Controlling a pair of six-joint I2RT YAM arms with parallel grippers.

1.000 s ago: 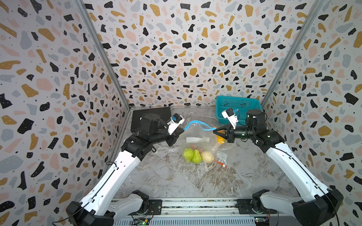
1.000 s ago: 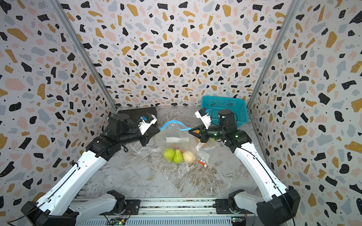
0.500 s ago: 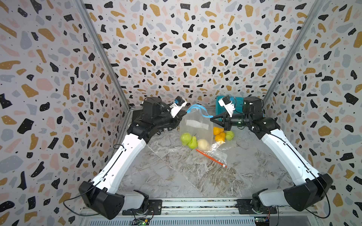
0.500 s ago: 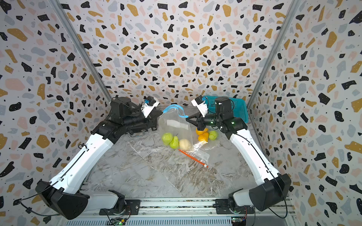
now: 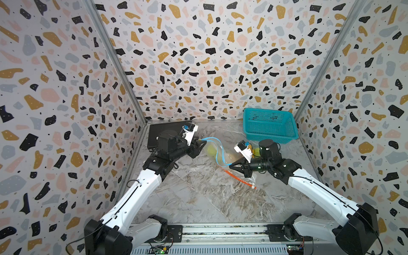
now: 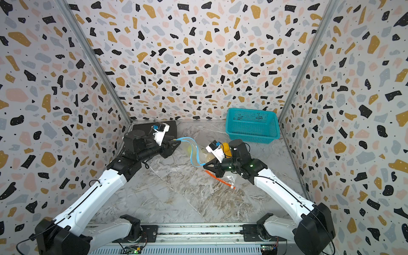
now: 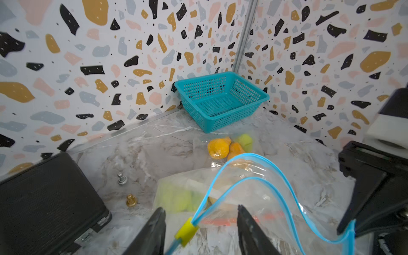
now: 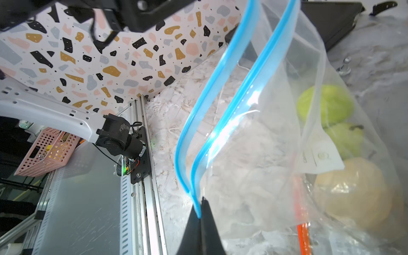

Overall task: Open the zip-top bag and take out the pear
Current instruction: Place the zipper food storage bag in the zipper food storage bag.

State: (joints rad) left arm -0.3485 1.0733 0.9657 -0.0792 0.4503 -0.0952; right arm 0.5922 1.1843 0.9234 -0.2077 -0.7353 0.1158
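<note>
Left wrist view: left gripper (image 7: 201, 208) jaws apart, yellow slider (image 7: 186, 230) sits between them. Right gripper (image 8: 200, 209) pinched tight on corner of bag (image 8: 254, 154) blue rim. Bag mouth gaping, zip strips parted. Pear (image 8: 344, 139) inside bag, between round green fruit (image 8: 324, 103) and pale fruit (image 8: 351, 192). Bag rim held up between arms.
</note>
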